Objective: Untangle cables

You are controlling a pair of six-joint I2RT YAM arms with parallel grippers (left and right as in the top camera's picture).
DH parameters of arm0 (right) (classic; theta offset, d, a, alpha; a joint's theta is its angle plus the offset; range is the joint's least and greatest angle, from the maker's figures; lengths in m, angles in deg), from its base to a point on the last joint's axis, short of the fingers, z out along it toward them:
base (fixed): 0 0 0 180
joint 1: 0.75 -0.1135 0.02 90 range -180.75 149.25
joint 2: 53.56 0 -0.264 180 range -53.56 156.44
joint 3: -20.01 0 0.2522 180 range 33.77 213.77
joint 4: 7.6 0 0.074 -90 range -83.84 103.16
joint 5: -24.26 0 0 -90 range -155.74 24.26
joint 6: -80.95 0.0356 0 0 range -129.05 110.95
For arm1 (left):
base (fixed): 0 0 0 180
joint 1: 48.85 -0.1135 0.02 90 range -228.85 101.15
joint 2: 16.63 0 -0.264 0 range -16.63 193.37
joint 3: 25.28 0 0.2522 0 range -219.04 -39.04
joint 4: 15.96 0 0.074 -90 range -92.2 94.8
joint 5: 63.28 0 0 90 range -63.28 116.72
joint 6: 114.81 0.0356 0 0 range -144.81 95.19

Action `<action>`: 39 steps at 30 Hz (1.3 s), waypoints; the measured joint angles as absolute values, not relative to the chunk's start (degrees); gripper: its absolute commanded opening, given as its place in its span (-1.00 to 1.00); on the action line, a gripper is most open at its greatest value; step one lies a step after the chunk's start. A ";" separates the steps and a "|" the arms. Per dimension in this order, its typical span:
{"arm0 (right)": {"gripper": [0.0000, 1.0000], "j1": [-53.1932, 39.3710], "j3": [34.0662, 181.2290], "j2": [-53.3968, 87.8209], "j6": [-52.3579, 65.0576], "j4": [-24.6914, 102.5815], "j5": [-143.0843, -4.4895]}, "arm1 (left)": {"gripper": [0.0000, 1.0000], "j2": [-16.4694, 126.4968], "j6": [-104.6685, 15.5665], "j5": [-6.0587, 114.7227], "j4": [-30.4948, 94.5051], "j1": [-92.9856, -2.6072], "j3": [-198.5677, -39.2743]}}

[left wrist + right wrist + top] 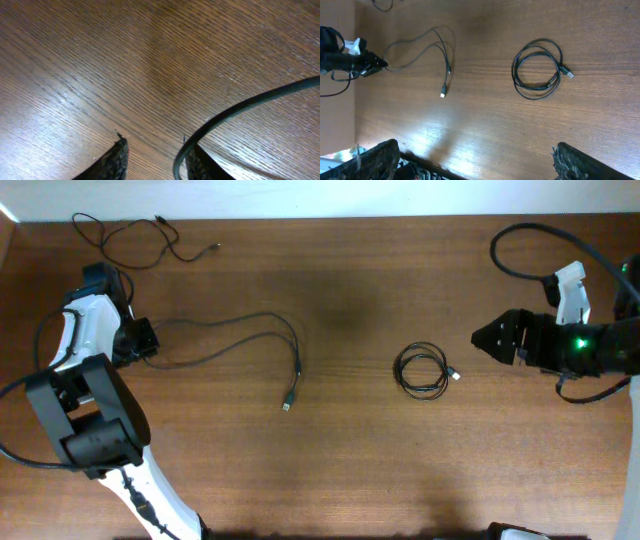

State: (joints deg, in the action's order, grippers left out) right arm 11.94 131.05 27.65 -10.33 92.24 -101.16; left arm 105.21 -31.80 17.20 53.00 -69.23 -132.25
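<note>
— As we start from the near edge of the table (pixel 350 490), what comes first?

— The silvery plug (pixel 287 404) of the long cable (pixel 262 321), lying left of the middle. From there the cord runs away from us, bends round, and sweeps left in two strands toward the left gripper (pixel 151 344).

— And right of that?

— The coiled cable (pixel 421 371), wound into a small ring of a few turns, with its short plug end (pixel 455 374) poking out on the right. It lies flat on the wood, well apart from the long cable.

— Where are the arms?

— Slightly farther back. The left gripper is low over the left end of the long cable. From its wrist camera the fingers (pixel 119 156) stand partly apart with bare wood between them. The cord lies against the inner edge of the finger on the right of that view only, so it is not pinched. The right gripper (pixel 480 337) hovers just right of the coil without touching it. It is spread wide and holds nothing.

— What lies farthest?

— The third cable (pixel 130 242), at the far left corner. It is a loose open loop with trailing ends, and one small connector (pixel 213 248) points right. It lies free, clear of the long cable.
</note>
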 measured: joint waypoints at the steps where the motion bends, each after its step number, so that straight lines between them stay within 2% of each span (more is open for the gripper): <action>1: 0.97 11.94 131.05 27.98 -10.33 92.27 -101.18 | -0.56 105.21 -31.71 17.39 52.96 -69.18 -132.25; 4: 0.97 11.94 131.05 28.89 -10.35 92.53 -101.16 | -1.00 105.21 -31.47 17.59 52.54 -69.18 -132.25; 11: 0.97 11.94 131.05 29.44 -10.33 92.86 -101.18 | -1.00 105.36 -31.43 18.03 52.82 -69.18 -133.46; 17: 0.97 11.94 131.05 29.57 -10.35 92.86 -101.16 | -1.00 106.13 -28.87 20.74 51.64 -69.18 -145.52; 20: 0.97 11.94 131.05 29.57 -10.35 92.86 -101.18 | -1.00 106.13 -26.81 21.00 46.57 -69.18 -150.83; 28: 0.97 11.94 131.05 29.66 -10.37 92.90 -101.16 | -1.00 106.19 -14.86 20.50 31.82 -69.23 -151.33; 35: 0.97 11.94 131.05 29.66 -10.33 93.20 -101.16 | -1.00 106.63 -12.08 19.21 18.90 -72.35 -151.40; 39: 0.97 11.94 131.05 29.66 -10.33 93.34 -101.16 | -1.00 108.36 -11.91 18.95 16.08 -75.08 -151.40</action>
State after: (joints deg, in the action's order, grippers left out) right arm 11.94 131.05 29.66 -10.33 93.34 -101.16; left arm 108.36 -11.91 18.95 16.08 -75.08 -151.40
